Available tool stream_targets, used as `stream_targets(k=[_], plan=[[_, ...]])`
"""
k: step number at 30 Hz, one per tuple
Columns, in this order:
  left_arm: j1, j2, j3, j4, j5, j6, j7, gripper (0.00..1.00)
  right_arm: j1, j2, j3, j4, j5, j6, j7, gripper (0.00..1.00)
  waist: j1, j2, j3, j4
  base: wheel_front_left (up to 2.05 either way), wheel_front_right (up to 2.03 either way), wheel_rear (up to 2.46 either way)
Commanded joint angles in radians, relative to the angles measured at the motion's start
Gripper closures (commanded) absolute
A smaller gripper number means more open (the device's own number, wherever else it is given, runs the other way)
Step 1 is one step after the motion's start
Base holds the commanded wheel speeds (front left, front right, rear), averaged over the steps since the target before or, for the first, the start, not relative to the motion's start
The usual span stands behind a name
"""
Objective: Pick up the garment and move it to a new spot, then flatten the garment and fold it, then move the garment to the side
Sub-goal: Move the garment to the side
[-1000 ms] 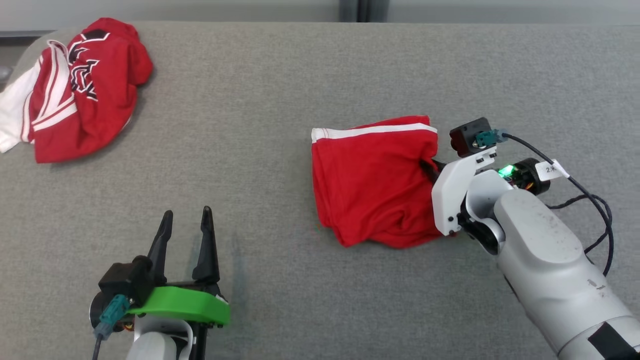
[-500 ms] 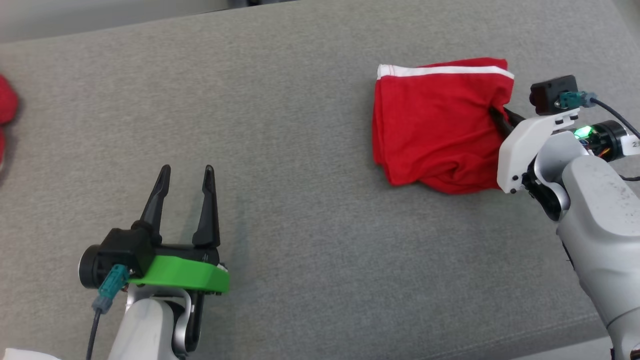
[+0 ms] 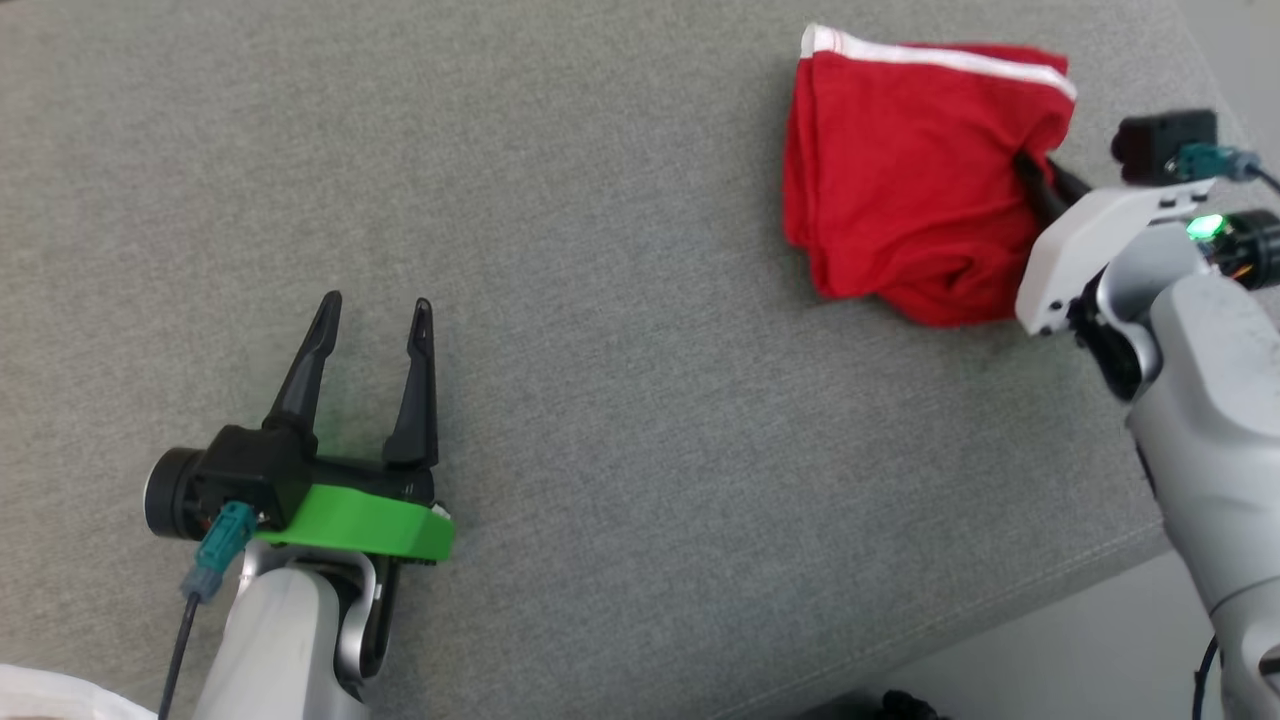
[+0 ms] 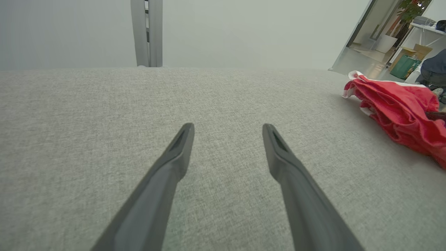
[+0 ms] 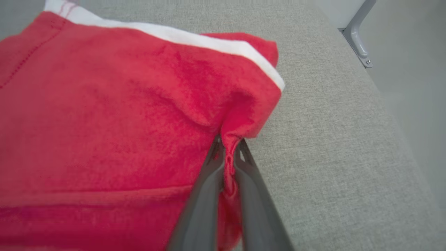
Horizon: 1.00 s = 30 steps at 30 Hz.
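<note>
Between the fingers of the right gripper, an edge of the red garment is staying pinched, with the bulk lying ahead-left of the tips. Robot seems to be turning right (grip isn't changing), so move-aside is looking underway. Idling well apart, the left gripper is hanging wide open.

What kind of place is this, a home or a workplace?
Probably a workplace, perhaps an office or lab. The garment lies on a wide grey fabric surface, and the left wrist view shows a bare wall, with a cardboard box and a potted plant beyond an opening.
</note>
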Motion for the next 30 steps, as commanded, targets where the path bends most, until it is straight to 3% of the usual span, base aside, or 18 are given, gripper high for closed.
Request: stream_targets(k=[1,6,13,19,21,22,30], plan=[[-0.023,0.011,0.004,-0.007,0.008,-0.003,0.000,0.00,-0.031,-0.011,-0.012,0.008,-0.011,-0.001,-0.004,1.00,0.0000,-0.0001,0.041,0.007,0.00,0.00,0.00],[-0.036,0.008,0.013,-0.027,0.011,-0.003,0.000,0.00,-0.123,-0.050,-0.060,0.044,-0.030,-0.001,0.004,1.00,0.0000,-0.0001,0.072,0.062,0.00,0.00,0.00],[-0.051,-0.006,0.017,-0.063,0.013,-0.003,0.000,0.00,-0.234,-0.170,-0.141,0.126,-0.086,-0.001,0.032,1.00,0.0000,-0.0001,0.109,0.145,0.00,0.00,0.00],[-0.038,-0.015,0.024,-0.078,0.016,-0.003,0.000,0.00,-0.260,-0.237,-0.207,0.178,-0.143,-0.001,0.024,1.00,0.0000,-0.0001,0.117,0.175,0.00,0.00,0.00],[-0.038,-0.018,0.025,-0.078,0.018,-0.003,0.000,0.00,-0.269,-0.250,-0.228,0.184,-0.164,-0.001,-0.006,0.59,0.0000,-0.0001,0.119,0.179,0.00,0.00,0.00],[-0.038,-0.018,0.026,-0.077,0.018,-0.003,0.000,0.00,-0.270,-0.244,-0.238,0.179,-0.180,-0.001,-0.033,0.00,0.0000,-0.0001,0.119,0.179,0.00,0.00,0.00],[-0.043,-0.024,0.025,-0.062,0.023,-0.004,0.000,0.00,-0.273,-0.182,-0.284,0.187,-0.244,-0.001,-0.155,0.00,0.0000,-0.0001,0.100,0.169,0.00,0.00,0.00]])
